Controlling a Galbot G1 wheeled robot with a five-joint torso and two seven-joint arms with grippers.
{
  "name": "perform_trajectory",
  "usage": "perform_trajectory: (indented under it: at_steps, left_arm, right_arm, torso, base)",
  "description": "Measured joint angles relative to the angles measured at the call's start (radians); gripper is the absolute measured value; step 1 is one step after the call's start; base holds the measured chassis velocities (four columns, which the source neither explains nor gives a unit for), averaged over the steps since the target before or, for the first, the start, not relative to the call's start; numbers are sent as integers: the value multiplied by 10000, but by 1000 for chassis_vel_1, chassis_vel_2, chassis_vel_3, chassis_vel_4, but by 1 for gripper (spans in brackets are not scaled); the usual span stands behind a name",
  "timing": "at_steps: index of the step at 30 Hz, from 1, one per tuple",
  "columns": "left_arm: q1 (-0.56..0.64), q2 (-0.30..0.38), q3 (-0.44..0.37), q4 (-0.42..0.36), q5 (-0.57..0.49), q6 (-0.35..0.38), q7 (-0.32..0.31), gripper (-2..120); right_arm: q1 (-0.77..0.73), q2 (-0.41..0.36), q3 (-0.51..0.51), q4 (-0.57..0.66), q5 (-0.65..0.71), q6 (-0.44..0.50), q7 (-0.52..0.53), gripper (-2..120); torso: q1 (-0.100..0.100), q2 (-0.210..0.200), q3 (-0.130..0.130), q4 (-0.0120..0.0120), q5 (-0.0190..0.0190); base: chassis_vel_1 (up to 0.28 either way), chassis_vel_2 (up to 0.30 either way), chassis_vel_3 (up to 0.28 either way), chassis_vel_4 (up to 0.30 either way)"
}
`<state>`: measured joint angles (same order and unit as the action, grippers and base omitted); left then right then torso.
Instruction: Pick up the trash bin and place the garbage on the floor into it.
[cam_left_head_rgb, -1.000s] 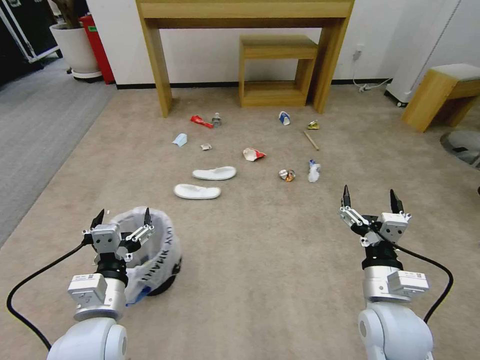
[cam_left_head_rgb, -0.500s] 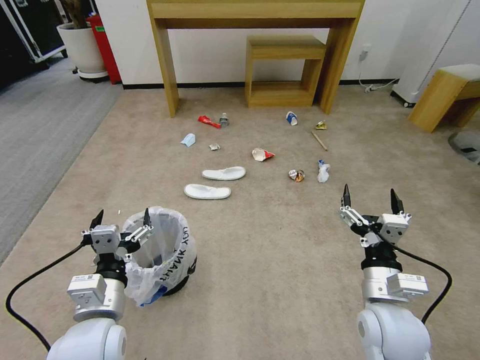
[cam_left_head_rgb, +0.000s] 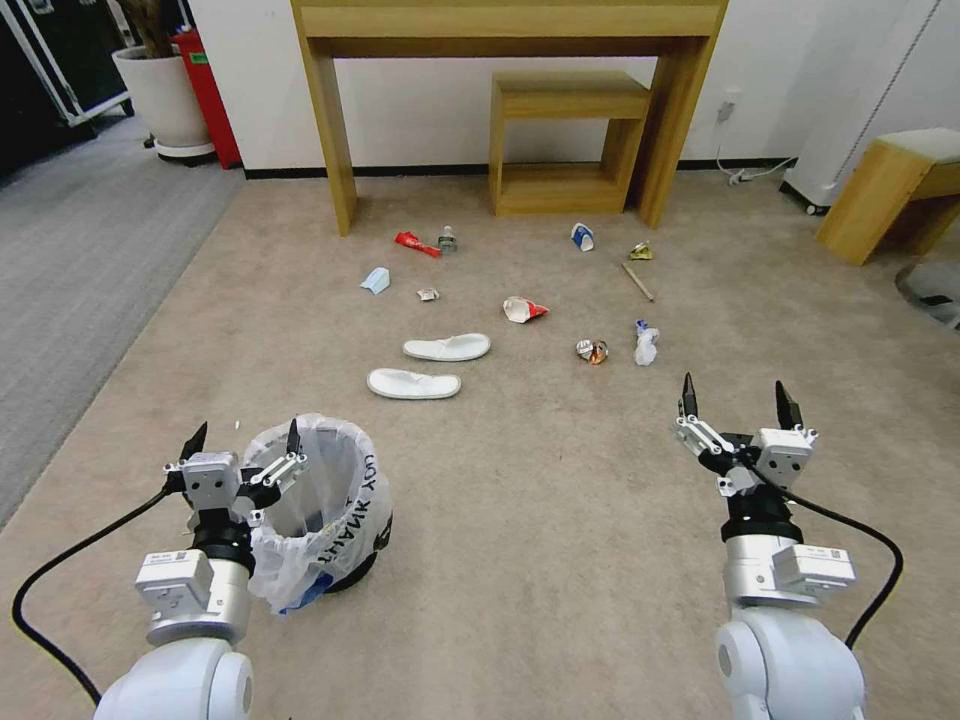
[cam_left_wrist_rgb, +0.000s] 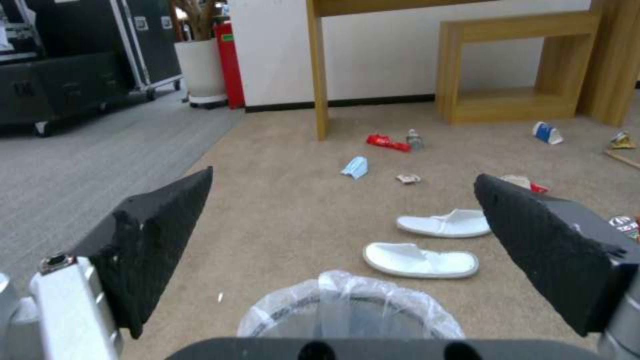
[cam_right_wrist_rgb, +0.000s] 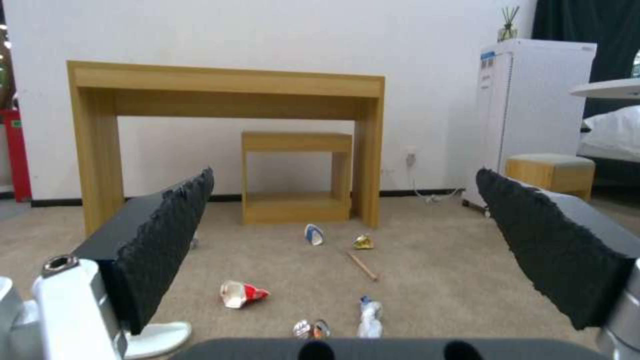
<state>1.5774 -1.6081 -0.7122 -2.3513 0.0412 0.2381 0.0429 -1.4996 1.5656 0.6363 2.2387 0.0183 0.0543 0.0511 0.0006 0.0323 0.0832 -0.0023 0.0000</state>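
Currently the trash bin (cam_left_head_rgb: 325, 505) stands upright on the beige floor (cam_left_head_rgb: 540, 500), its white bag liner crinkled over the rim. The left pincer (cam_left_head_rgb: 243, 438) hovers just above the bin's near rim, spread wide and holding nothing. The right pincer (cam_left_head_rgb: 733, 400) waits well apart, also spread and empty. Garbage lies farther ahead: two white slippers (cam_left_head_rgb: 430, 365), a blue mask (cam_left_head_rgb: 376, 281). For a sound lift, one finger should probably drop inside the rim, one outside, pinching wall and liner together.

Black trash bin (cam_left_head_rgb: 335, 510) with white liner upright on beige floor (cam_left_head_rgb: 540, 500), garbage (cam_left_head_rgb: 430, 365) scattered beyond
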Motion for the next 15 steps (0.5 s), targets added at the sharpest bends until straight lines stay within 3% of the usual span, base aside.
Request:
perform_trajectory:
  at_steps: [15]
  left_arm:
    - [-87, 0, -15, 148, 18, 13, -4, 100]
  right_arm:
    - [159, -6, -29, -236, 7, 4, 11, 100]
  torso:
    - [0, -1, 1, 0, 0]
  base:
    - [-68, 67, 61, -68]
